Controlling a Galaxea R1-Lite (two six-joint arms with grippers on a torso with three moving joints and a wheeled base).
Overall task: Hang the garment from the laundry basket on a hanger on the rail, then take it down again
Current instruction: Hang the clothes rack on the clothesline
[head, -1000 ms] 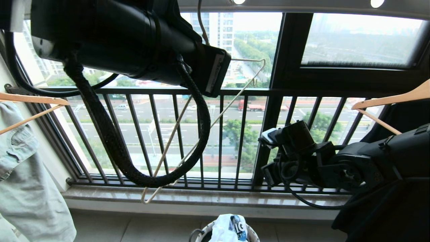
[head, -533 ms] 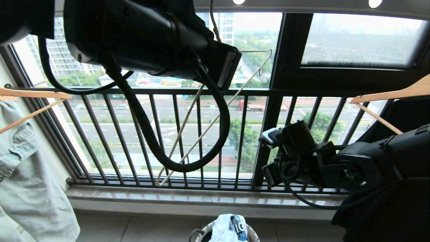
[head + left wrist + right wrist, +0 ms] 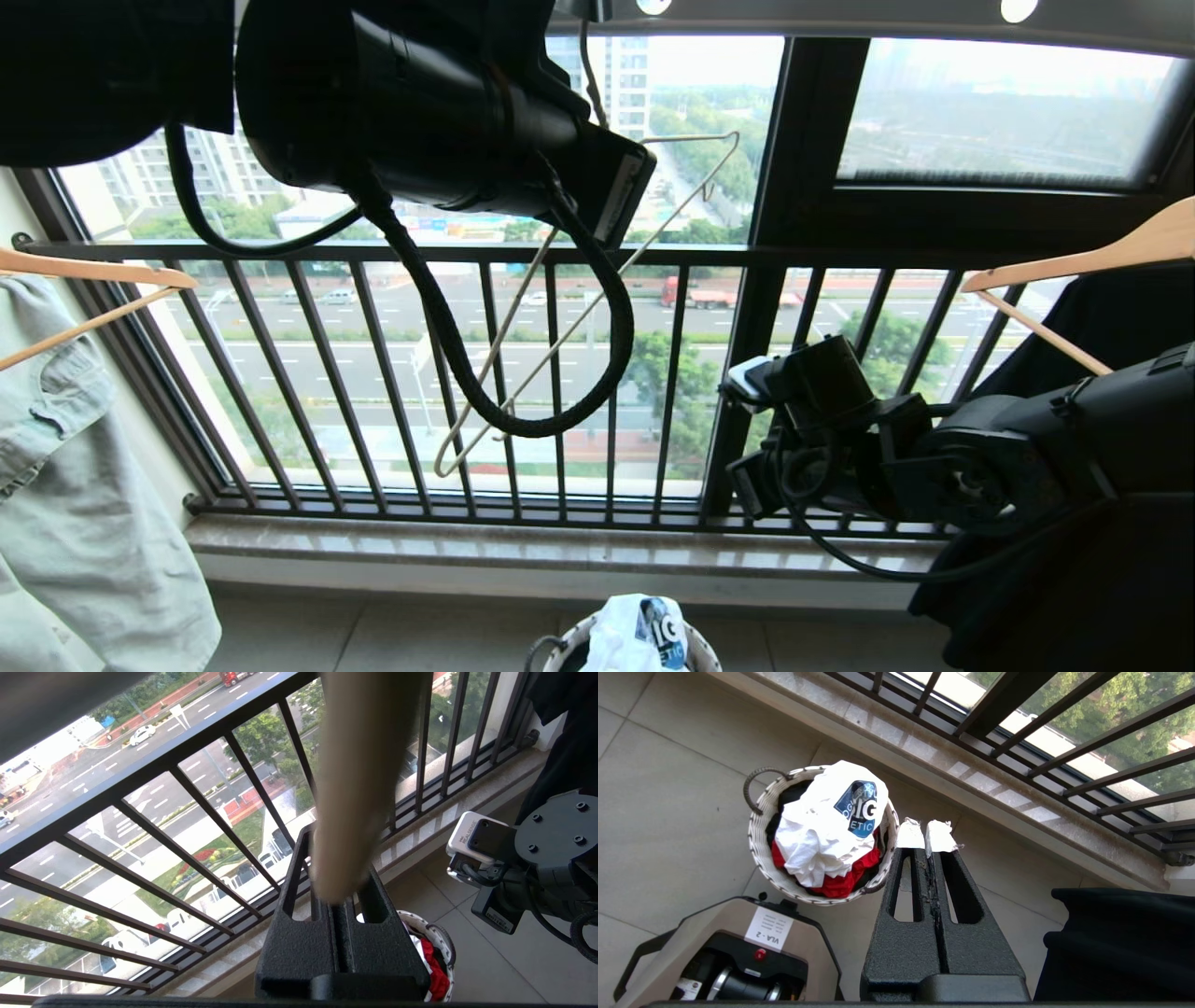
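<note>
The cream wire hanger (image 3: 597, 322) hangs steeply tilted before the window, its hook reaching up toward the grey holed rail (image 3: 840, 17). My left gripper (image 3: 335, 882) is shut on the hanger (image 3: 364, 765), which shows as a blur between the fingertips; in the head view my left arm (image 3: 420, 103) hides those fingers. The white T-shirt garment (image 3: 822, 830) with its blue print lies crumpled on top in the laundry basket (image 3: 759, 849) on the floor, also low in the head view as garment (image 3: 625, 639) and basket (image 3: 558, 651). My right gripper (image 3: 927, 837) is shut, holds nothing and hovers beside the basket.
A pale denim garment (image 3: 75, 485) hangs on a wooden hanger (image 3: 93, 275) at left. At right a black garment (image 3: 1102, 308) hangs on another. The black window railing (image 3: 672, 373) and stone sill (image 3: 560, 551) lie ahead. Red and black clothes fill the basket. My base (image 3: 738, 947) stands beside it.
My left arm has moved up and to the right in the head view. The hanger went with it, and its low end rose from sill level to just above the railing's bottom bar. The right arm stayed still.
</note>
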